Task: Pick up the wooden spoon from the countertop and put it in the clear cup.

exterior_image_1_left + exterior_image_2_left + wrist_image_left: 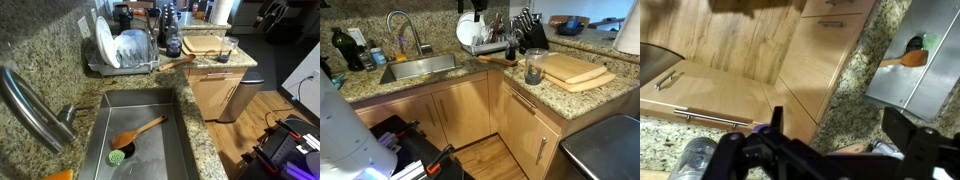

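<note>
polished granite counter (pixel 30 60), speckled beige, brown and black, catches the light around a brushed steel sink (pixel 160 105) and a shiny curved metal tap (pixel 30 105). the orange-brown wooden spatula (pixel 140 130) in the basin looks smooth and faintly glossy. pale wooden boards (pixel 575 70) appear matt. the see-through cup (pixel 534 68) could be glass or plastic. cabinet fronts (pixel 460 110) show satin, light wood grain with metal bar handles (pixel 700 117). the hand (pixel 835 140) is matt black.
</note>
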`<move>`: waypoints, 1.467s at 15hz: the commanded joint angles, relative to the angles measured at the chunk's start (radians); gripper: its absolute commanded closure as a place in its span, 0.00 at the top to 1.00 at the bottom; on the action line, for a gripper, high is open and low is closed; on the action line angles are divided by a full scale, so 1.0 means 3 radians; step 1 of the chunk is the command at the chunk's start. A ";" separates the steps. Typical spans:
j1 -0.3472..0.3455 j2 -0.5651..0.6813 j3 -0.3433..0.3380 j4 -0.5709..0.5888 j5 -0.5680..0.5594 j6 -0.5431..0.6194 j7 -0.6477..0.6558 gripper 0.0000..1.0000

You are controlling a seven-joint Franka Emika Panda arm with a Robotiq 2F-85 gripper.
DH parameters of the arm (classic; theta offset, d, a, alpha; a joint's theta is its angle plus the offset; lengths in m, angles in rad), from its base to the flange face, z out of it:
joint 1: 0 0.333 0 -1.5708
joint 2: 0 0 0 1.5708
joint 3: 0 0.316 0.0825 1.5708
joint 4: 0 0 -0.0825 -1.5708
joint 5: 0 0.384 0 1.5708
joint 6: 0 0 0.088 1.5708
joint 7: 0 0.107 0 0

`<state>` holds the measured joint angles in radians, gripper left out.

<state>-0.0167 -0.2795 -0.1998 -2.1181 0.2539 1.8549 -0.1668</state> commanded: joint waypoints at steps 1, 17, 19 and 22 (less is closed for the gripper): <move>-0.0010 0.0227 0.0220 0.0062 0.0334 0.0624 0.0521 1.00; 0.0100 0.1152 0.0782 0.0266 0.0106 0.1655 0.3074 1.00; 0.0206 0.1293 0.0829 0.0324 0.0175 0.1927 0.3526 1.00; 0.0260 0.1284 0.0820 0.0278 0.0108 0.1957 0.3553 1.00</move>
<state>0.0581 0.1071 0.0514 -2.0359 0.2855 2.4464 0.9022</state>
